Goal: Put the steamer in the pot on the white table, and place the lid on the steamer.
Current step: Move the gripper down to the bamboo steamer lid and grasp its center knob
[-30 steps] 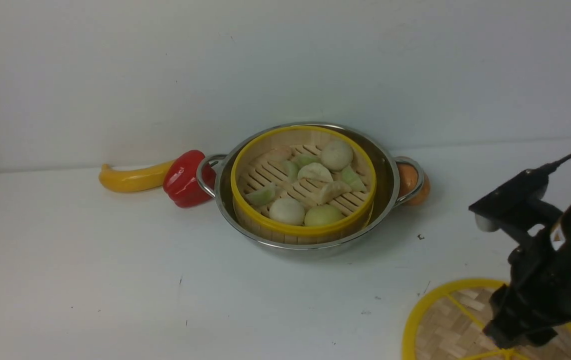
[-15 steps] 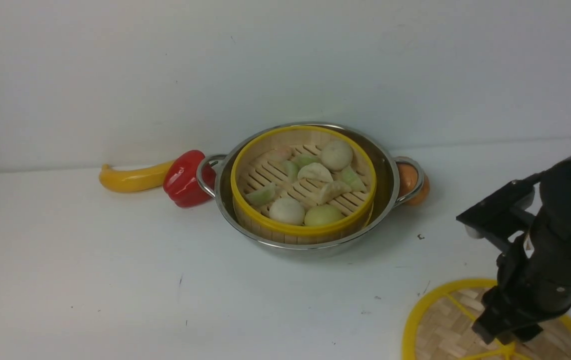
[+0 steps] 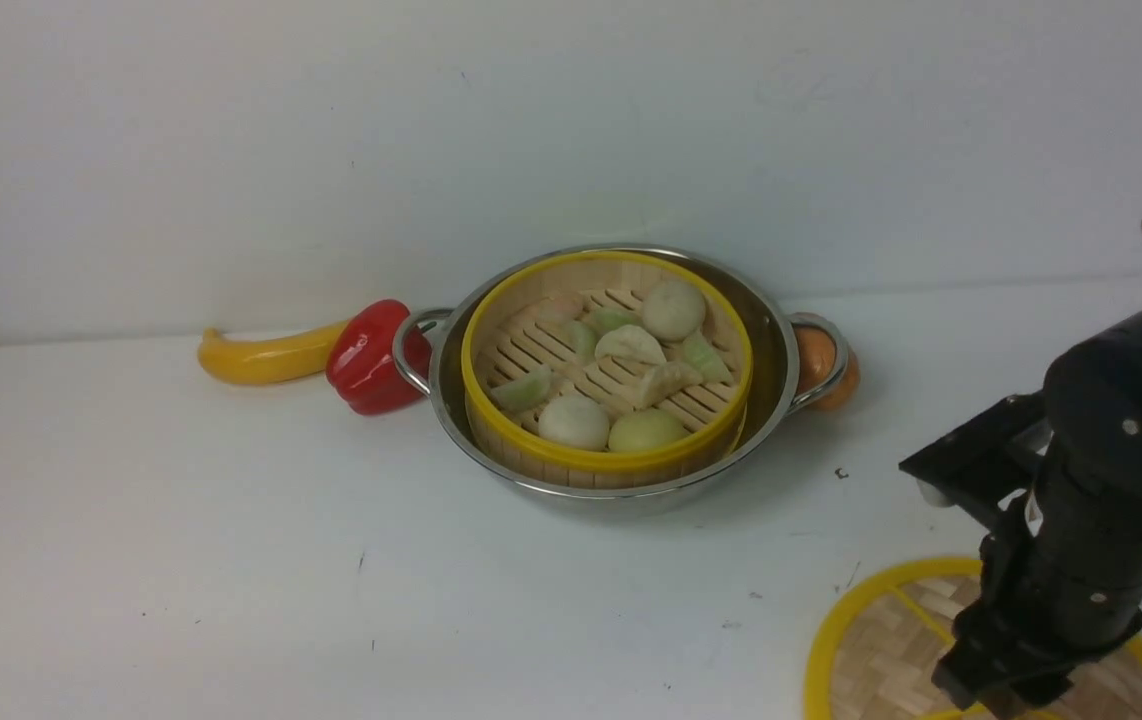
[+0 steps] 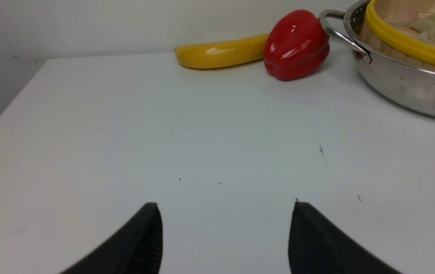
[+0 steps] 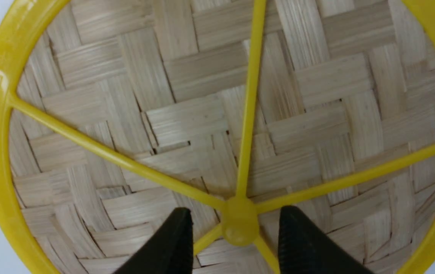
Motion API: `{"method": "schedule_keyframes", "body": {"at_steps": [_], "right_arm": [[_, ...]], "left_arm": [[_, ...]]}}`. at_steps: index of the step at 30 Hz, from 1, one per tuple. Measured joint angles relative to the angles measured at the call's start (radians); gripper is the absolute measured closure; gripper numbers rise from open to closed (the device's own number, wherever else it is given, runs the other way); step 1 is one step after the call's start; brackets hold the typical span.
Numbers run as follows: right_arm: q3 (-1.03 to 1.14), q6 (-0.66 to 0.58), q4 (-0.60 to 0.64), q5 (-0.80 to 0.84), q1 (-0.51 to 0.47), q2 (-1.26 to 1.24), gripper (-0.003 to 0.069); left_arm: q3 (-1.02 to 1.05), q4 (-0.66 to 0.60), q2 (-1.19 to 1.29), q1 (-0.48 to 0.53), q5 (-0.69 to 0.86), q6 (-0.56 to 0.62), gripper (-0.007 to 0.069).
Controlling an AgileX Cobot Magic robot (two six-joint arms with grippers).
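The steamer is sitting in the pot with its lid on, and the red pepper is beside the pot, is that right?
Not quite: the lid isn't on the steamer; the front view shows it flat on the white table. The rest is right.

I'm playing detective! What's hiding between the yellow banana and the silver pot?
The red pepper lies between the banana and the pot; the front view shows it.
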Motion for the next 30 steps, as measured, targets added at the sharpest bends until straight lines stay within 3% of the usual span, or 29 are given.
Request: {"method": "schedule_keyframes", "body": {"at_steps": [30], "right_arm": [[0.000,0.001,0.003,0.013,0.000,0.027,0.0337]], "left_arm": [[0.000,0.000,0.000,0.000,0.000,0.000,0.0209]]}}
